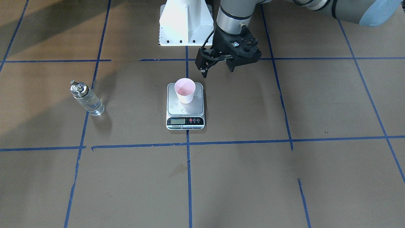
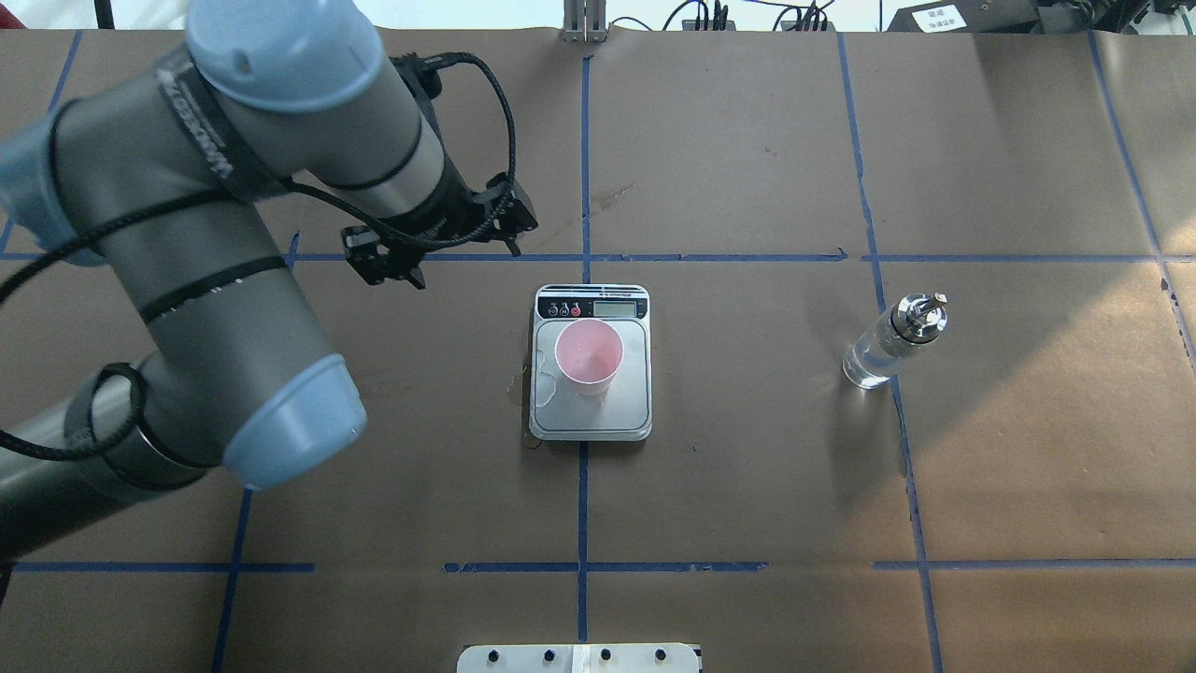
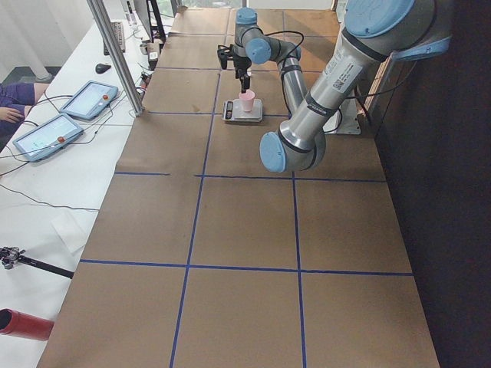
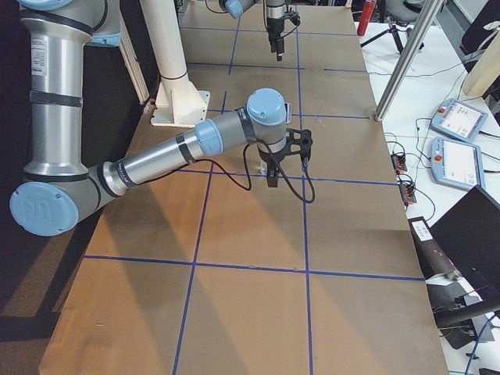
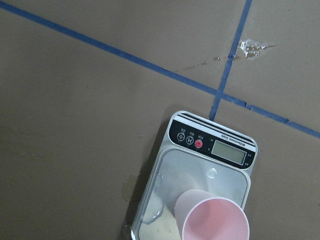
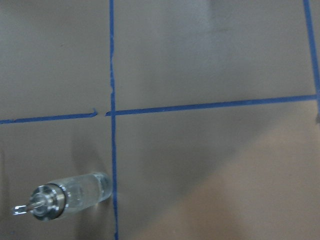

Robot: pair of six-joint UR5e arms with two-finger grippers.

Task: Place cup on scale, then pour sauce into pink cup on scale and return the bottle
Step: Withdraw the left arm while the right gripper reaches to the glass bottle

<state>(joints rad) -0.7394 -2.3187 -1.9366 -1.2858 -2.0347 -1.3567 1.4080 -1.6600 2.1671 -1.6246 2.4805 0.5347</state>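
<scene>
The pale pink cup (image 1: 185, 90) stands upright on the scale (image 1: 177, 109), toward its back; it also shows in the overhead view (image 2: 589, 355) and the left wrist view (image 5: 215, 220). The glass bottle (image 1: 87, 98) with clear sauce stands alone on the table, well apart from the scale, and shows in the overhead view (image 2: 892, 341) and under the right wrist camera (image 6: 70, 195). My left gripper (image 1: 218, 70) is open and empty, hanging above the table just beside the scale. My right gripper (image 4: 271, 178) shows only in the exterior right view; it is open.
Droplets lie on the scale's platform (image 5: 160, 200), and a wet patch (image 5: 252, 47) marks the table near a blue tape crossing. The white robot pedestal (image 1: 185, 22) stands behind the scale. My left arm's elbow (image 2: 234, 374) hangs over the table's left half.
</scene>
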